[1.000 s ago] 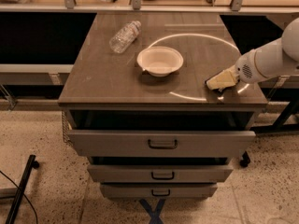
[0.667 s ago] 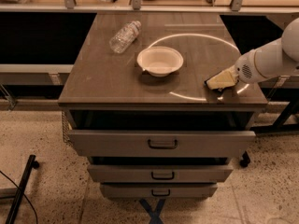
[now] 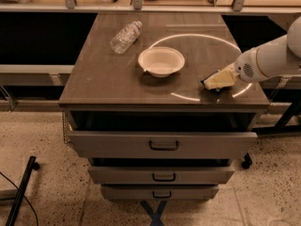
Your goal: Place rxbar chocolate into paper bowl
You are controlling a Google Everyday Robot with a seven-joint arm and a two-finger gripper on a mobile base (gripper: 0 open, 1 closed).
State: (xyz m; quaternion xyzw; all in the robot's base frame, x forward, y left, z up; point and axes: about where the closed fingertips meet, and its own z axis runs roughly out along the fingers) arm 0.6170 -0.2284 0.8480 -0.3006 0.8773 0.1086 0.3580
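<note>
Grey-brown tabletop [image 3: 108,79] on a three-drawer cabinet [image 3: 162,145], speckled floor below, dark shelving behind; a bright ring of reflected light lies across the right half of the top. Item: paper bowl [image 3: 161,61], white, upright, empty, near the middle of the top. Item: clear plastic bottle [image 3: 125,36], lying on its side at the bowl's 11 o'clock, well apart from it. Item: gripper [image 3: 211,81], pale, on the white arm [image 3: 268,58] entering from 3 o'clock; it sits low at the tabletop near the front right corner, at the bowl's 4 o'clock and apart from it. Item: rxbar chocolate [image 3: 205,84], seen only as a small dark sliver at the gripper's leading edge, touching or under it; judged to be the bar, still on or just above the surface and not in the bowl. Gripper state: cannot tell whether it is apart or closed, nor whether it is clamped on the bar or only resting against it. Step in hand, as judged: securing the bar before carrying it. To do it well, the bar should be held firmly across its narrow width before any lift, since a flat wrapper can slip or be pushed off the nearby front edge. The lift should clear the bowl's flared rim. Travel should run toward 10 o'clock, with release over the bowl's centre and low, so the light bowl is not tipped.
</note>
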